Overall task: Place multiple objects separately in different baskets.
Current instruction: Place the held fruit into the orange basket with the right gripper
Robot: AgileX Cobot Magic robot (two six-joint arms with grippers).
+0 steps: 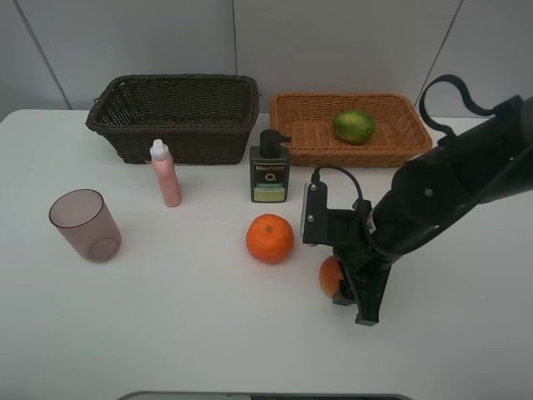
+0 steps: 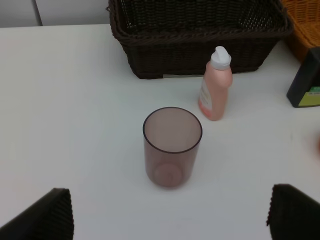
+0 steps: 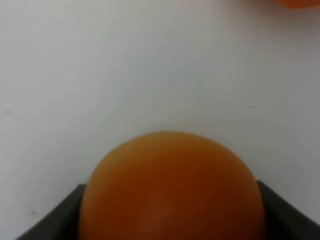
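**Sorting status: one item placed, one in grip, four waiting**

Right hand (image 1: 340,290): closed on the red-yellow fruit (image 1: 330,275), with a finger against each side. The fruit sits low over the bench (image 1: 166,342); whether it is clear of the surface cannot be told. Just beside this hand lies the orange (image 1: 269,238), untouched. Further out stands the dark green pump bottle (image 1: 269,173), upright. Furthest from the hand is the orange-tan basket (image 1: 293,153), which holds the green fruit (image 1: 354,126). This is the one placement complete.

Left hand (image 2: 170,217): fully open, holding nothing. Directly ahead of it stands the translucent pink cup (image 2: 171,147), mouth up. Beyond the cup stands the slim pink bottle (image 2: 215,90). Behind that is the dark brown basket (image 2: 200,55), in which nothing shows.

Judgement: early stage. Five items are not yet in a basket. The gripped fruit probably belongs with the green fruit, and the bottles and cup probably go in the dark basket.
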